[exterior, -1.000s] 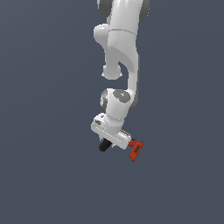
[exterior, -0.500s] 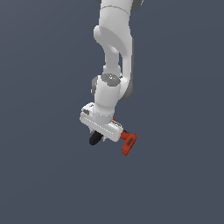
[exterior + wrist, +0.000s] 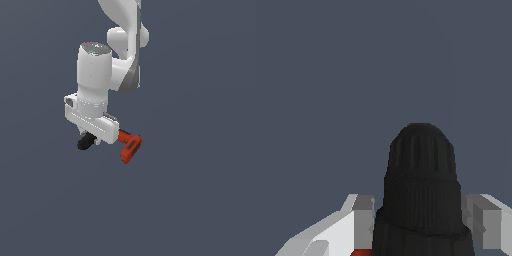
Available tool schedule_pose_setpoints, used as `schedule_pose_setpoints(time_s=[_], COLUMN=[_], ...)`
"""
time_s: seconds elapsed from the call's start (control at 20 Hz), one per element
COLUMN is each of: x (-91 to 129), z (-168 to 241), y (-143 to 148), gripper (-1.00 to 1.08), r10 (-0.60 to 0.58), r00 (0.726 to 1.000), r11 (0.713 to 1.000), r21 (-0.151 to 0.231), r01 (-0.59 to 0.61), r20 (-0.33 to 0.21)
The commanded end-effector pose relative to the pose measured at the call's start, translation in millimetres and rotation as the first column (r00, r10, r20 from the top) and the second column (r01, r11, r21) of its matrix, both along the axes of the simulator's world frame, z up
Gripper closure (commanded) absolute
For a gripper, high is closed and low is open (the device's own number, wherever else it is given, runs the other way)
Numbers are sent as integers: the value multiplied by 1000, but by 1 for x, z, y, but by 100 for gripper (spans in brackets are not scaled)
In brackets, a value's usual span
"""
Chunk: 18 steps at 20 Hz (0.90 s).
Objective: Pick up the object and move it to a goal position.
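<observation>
The object, a small red-orange drill [image 3: 129,146], hangs in the air in my gripper [image 3: 100,136], which is shut on its body. In the exterior view its black chuck tip [image 3: 86,142] sticks out toward that view's left and its handle with the blocky battery base points to the right and down. The white hand covers the middle of the drill. In the wrist view the black ribbed chuck [image 3: 422,185] fills the space between my two grey fingers [image 3: 363,220], with a sliver of red showing beside it.
A plain dark grey-blue surface [image 3: 200,200] lies all around, with no other item or edge in sight. The white arm [image 3: 120,45] rises above the hand.
The arm has swung toward the exterior view's left with the drill held in it. The wrist has hardly turned, and the drill's handle still points to the right and down.
</observation>
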<state>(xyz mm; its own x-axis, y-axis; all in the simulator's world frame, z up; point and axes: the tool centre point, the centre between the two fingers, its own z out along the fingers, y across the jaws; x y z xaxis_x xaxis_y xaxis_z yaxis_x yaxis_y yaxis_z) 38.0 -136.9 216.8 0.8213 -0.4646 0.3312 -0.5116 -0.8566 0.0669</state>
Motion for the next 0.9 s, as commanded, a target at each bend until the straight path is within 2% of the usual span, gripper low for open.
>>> schedule_pose_setpoints(time_s=[0.0,0.85], x=[-2,-18], z=[32,210], y=[-18,-129], gripper=[108,108], r10=[1,3], r00=[1000,1000], r11=[1000,1000], r21=[0,1], r01=[-1,-3], r20=[8,8])
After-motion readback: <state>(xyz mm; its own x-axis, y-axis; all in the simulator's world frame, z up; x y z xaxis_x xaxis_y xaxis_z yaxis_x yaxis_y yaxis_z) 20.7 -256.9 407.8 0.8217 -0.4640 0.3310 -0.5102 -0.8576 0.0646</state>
